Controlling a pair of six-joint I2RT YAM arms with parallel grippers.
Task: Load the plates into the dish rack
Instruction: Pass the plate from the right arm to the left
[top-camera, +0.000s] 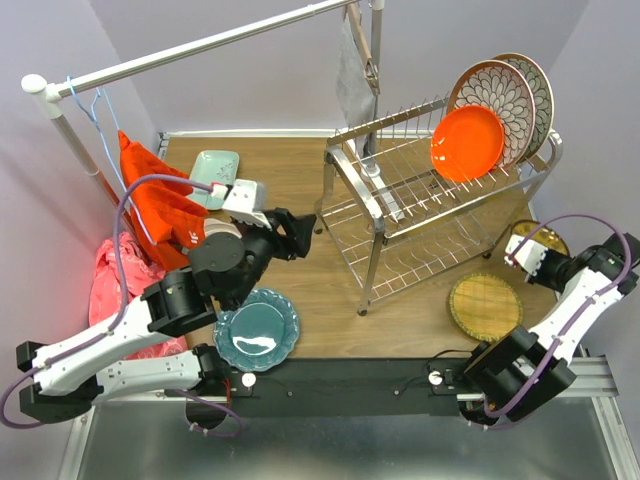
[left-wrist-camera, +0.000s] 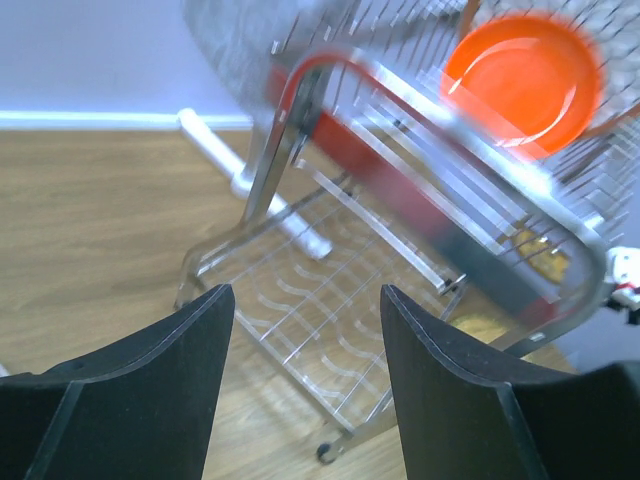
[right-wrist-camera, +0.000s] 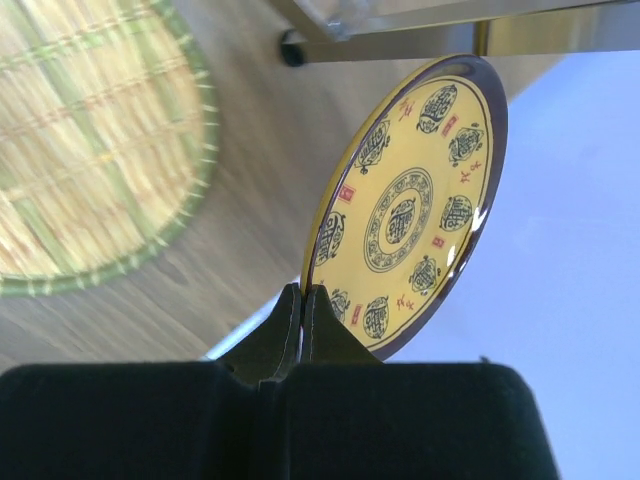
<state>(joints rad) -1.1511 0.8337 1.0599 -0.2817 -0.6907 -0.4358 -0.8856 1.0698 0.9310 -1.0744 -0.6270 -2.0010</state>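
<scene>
Glossy round dark-yellow patterned plate (right-wrist-camera: 410, 210), rim tight in the right gripper (right-wrist-camera: 302, 300); left gripper (left-wrist-camera: 305, 295) spread wide, empty

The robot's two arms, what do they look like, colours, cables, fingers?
Both the left arm and the right arm have white link shells, chunky black joint housings and a loose purple cable looping alongside. The left gripper and the right gripper have matte black, wedge-shaped fingers. No markings are legible.
</scene>
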